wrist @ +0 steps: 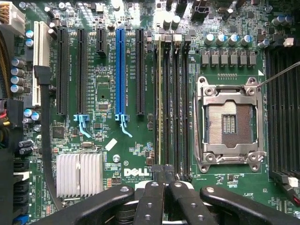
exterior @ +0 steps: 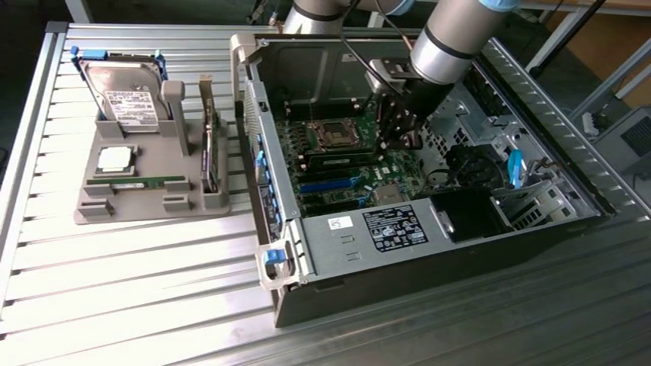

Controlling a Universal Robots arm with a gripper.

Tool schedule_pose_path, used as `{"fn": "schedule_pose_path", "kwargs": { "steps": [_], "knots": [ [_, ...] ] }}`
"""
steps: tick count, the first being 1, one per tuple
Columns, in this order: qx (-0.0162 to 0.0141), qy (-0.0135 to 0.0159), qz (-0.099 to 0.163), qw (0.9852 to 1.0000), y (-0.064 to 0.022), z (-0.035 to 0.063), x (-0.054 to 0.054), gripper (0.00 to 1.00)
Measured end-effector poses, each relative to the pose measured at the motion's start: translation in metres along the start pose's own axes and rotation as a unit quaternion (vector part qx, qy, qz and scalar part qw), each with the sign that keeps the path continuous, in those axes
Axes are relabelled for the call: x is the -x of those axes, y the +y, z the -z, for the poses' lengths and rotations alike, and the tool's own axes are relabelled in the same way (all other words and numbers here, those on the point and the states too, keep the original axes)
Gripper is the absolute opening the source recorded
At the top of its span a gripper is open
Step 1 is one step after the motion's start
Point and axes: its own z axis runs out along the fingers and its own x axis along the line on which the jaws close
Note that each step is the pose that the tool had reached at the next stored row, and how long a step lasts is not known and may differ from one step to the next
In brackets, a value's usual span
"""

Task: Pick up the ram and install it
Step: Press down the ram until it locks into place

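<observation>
Hand (wrist: pixel 164 174) clenched, fingertips pressed together and grasping nothing, poised low over the board (wrist: pixel 108 70) inside the open case (exterior: pixel 336 252). Ram (wrist: pixel 161 103) standing on edge in the slot nearest the blue connector (wrist: pixel 120 70), three dark slots lying empty between it and the bare socket (wrist: pixel 228 123). Closed fingertips just at the stick's near end, close above it; contact impossible to confirm from either view.

Seating, by the look of it, the step in hand. Best done by pushing straight down along the slot's line, never sideways, with the shut fingertips centred on the thin top edge. Worth pressing one end, then the other, until both latches (wrist: pixel 159 41) close against the stick and the top edge sits level. Any lean toward the neighbouring slot a likely sign of a half-seated card; forcing it would probably strain the board.

Outside the case, on the bench (exterior: pixel 133 305), a grey tray (exterior: pixel 91 210) carrying another green stick (exterior: pixel 137 183), well apart from the hand.
</observation>
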Motion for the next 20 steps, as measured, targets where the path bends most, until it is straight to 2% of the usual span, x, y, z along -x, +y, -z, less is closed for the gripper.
{"fn": "schedule_pose_path", "kwargs": {
  "steps": [6, 9, 11, 15, 17, 18, 20],
  "knots": [
    [-0.0002, -0.0001, 0.0, 1.0, -0.0005, -0.0033, 0.0, 0.09],
    [-0.0004, 0.0002, 0.0, 1.0, 0.0004, 0.0053, 0.0, 0.09],
    [-0.0006, 0.0001, 0.0, 1.0, 0.0011, 0.006, 0.0, 0.09],
    [-0.003, 0.0002, 0.0, 1.0, 0.0163, 0.0048, 0.0, 0.09],
    [-0.0046, 0.0002, 0.0, 1.0, 0.0306, 0.0034, 0.0, 0.09],
    [-0.0055, 0.0004, 0.0, 1.0, 0.0418, 0.0024, 0.0, 0.09],
    [-0.0063, 0.0001, 0.0, 1.0, 0.0531, 0.0011, 0.0, 0.09]
  ]
}}
